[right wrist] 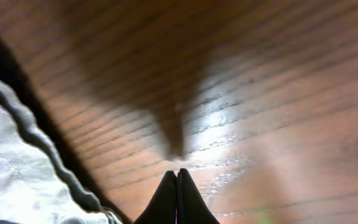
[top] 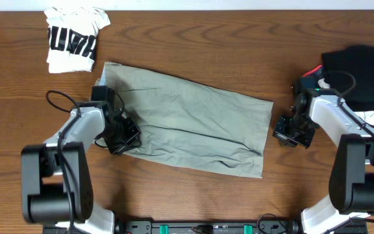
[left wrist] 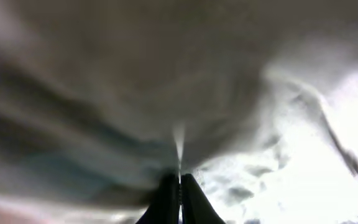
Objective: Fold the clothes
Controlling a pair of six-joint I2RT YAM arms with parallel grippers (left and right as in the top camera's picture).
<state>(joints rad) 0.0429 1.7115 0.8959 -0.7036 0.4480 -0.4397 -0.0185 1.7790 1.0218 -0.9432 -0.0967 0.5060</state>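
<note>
Left tool point(left wrist: 179, 177): pressed together at the shorts point(top: 193, 123) edge; view blurred, pinched fabric unclear.
Right tool point(right wrist: 176, 173): pressed together over bare worktop point(top: 193, 39).
Nearby: white tee point(top: 73, 39); black cloth point(top: 362, 68), partly cut off.

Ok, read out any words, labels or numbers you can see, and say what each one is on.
On the white tee: bold black print, folded over and too broken up to read.
On the shorts: no text showing.
On the black cloth: nothing readable.
</note>
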